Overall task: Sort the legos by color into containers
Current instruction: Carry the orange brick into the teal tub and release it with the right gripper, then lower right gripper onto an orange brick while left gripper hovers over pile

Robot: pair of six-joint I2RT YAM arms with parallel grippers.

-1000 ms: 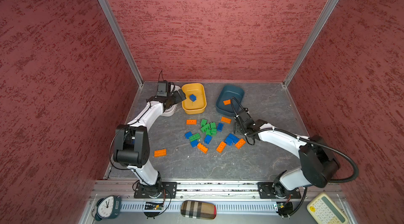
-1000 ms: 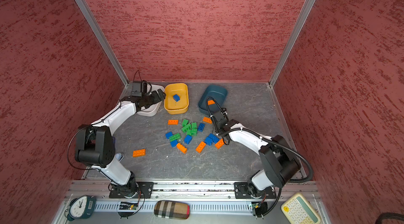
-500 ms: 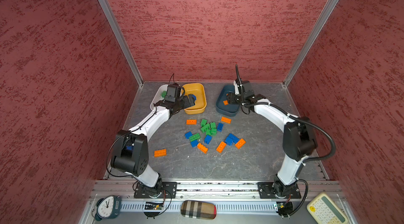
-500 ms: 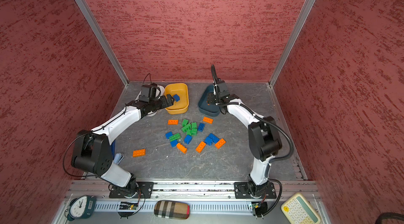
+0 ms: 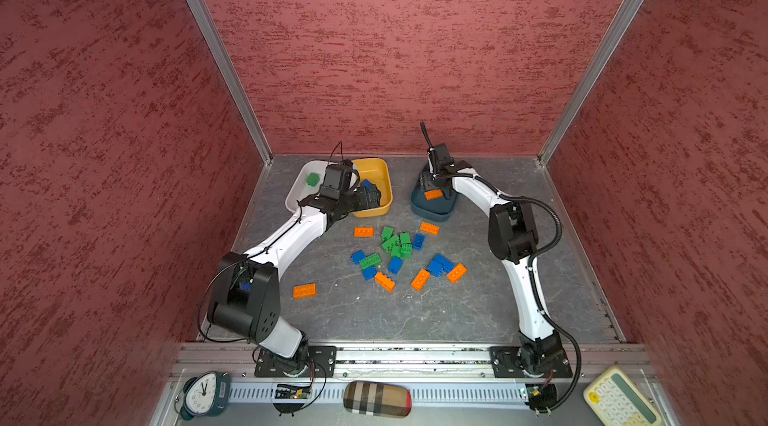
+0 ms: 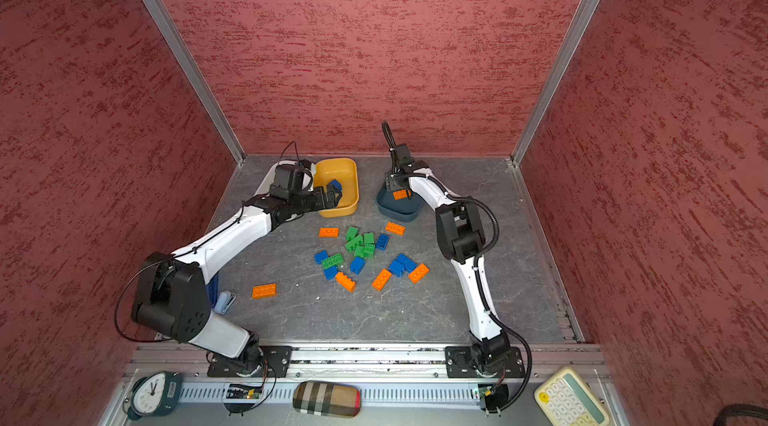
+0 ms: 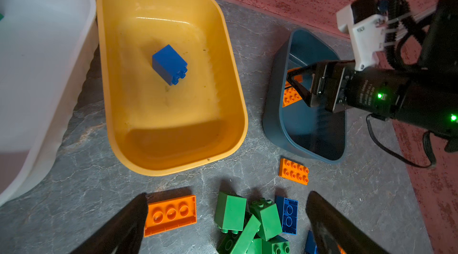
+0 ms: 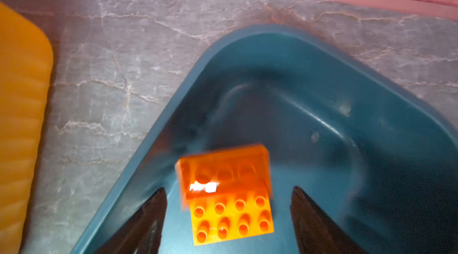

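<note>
My right gripper (image 8: 228, 190) hangs open over the dark teal container (image 5: 432, 211). Two orange legos are below it: a blurred one (image 8: 223, 168) is falling above a studded one (image 8: 233, 218), and neither touches the fingers. My left gripper (image 7: 226, 198) is open and empty, by the near rim of the yellow container (image 5: 380, 178), which holds a blue lego (image 7: 169, 64). The white container (image 5: 303, 191) holds a green lego (image 5: 312, 179). Several loose orange, green and blue legos (image 5: 395, 245) lie mid-floor in both top views.
One orange lego (image 5: 304, 291) lies alone near the left arm's base. A blue stapler-like object (image 6: 220, 299) sits beside that base. A clock (image 5: 203, 392), plaid case (image 5: 377, 399) and calculator (image 5: 619, 399) line the front rail. Red walls close three sides.
My right gripper travelled from the pile to the teal container and opened, leaving a second orange lego inside. The left gripper swung from the white container to the yellow one.
</note>
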